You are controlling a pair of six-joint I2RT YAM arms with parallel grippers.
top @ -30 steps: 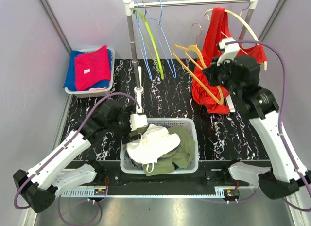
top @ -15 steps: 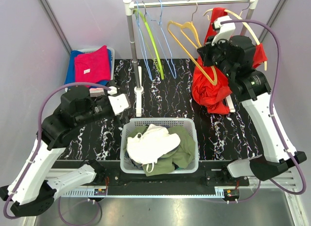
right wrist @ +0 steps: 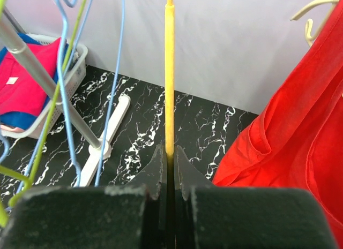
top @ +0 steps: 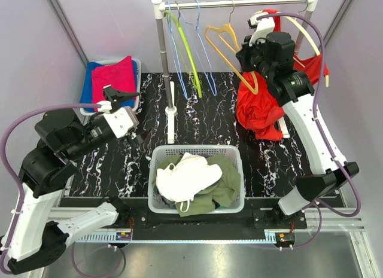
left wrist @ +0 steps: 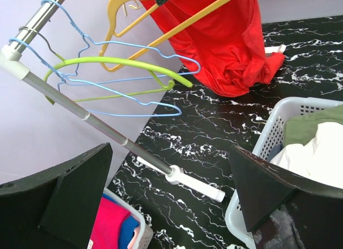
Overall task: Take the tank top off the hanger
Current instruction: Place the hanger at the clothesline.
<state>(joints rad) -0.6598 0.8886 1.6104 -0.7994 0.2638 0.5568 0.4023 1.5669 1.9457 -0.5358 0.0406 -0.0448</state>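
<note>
An empty yellow hanger (top: 230, 61) is pinched edge-on in my shut right gripper (top: 245, 61), its wire hook up at the clothes rail (top: 269, 1). The right wrist view shows the yellow bar (right wrist: 169, 72) rising straight out of the closed right gripper (right wrist: 169, 152). A white garment (top: 188, 176), apparently the tank top, lies on top of the centre basket (top: 197, 149). My left gripper (top: 133, 115) hangs open and empty left of that basket. In the left wrist view the left gripper (left wrist: 171, 152) frames bare table and the rail's foot.
A red garment (top: 257, 110) hangs from a cream hanger (top: 305, 33) at the rail's right end and pools on the table. Blue and green hangers (top: 191, 51) hang at the rail's left. A tray of folded pink and blue clothes (top: 90, 113) sits at the back left.
The right gripper moved the yellow hanger across to the rail. The left arm swung away from the centre basket to the left, staying open.
</note>
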